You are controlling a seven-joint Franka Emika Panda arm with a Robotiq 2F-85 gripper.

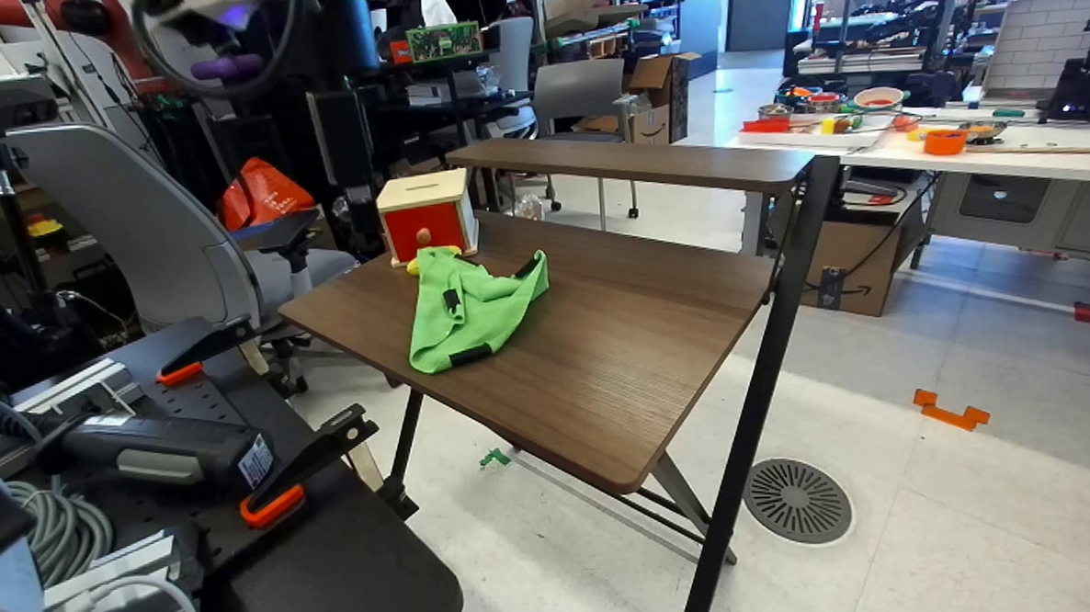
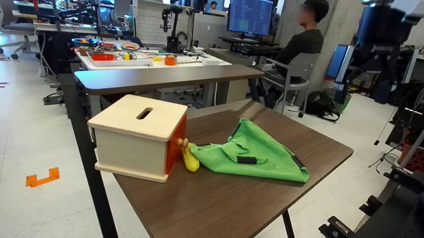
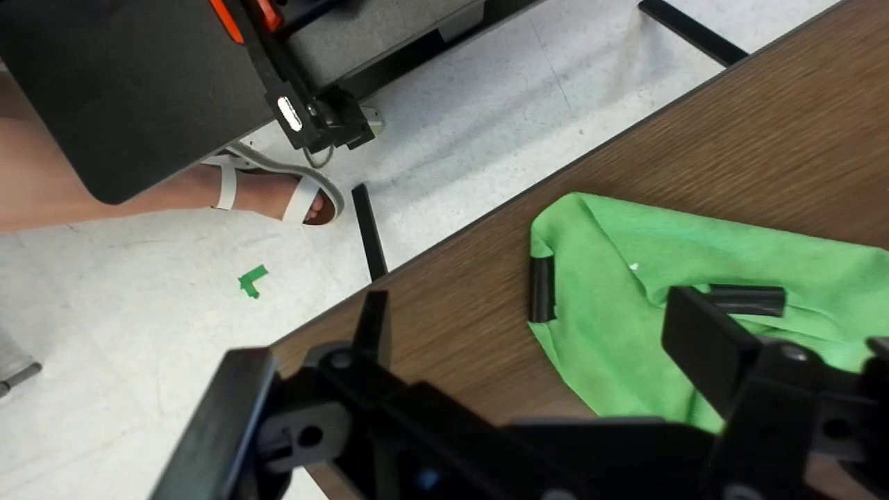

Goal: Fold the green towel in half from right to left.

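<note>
The green towel lies crumpled and partly folded over itself on the brown table, with several black strips on it. It shows in both exterior views (image 1: 499, 313) (image 2: 271, 167) and in the wrist view (image 3: 611, 354). Its lower right part in the wrist view is hidden by a finger. My gripper (image 2: 361, 92) is open and empty, raised well above the table, off the towel's side near the table edge. In the wrist view the gripper (image 3: 528, 323) has its fingers wide apart, one over bare table and one in front of the towel.
A wooden box (image 2: 132, 151) with a red front and a knob stands on the table (image 2: 203, 213) beside the towel. A yellow toy (image 2: 190, 159) lies between box and towel. A raised shelf (image 1: 631, 164) runs along one table side. A black cart (image 1: 353, 544) stands nearby.
</note>
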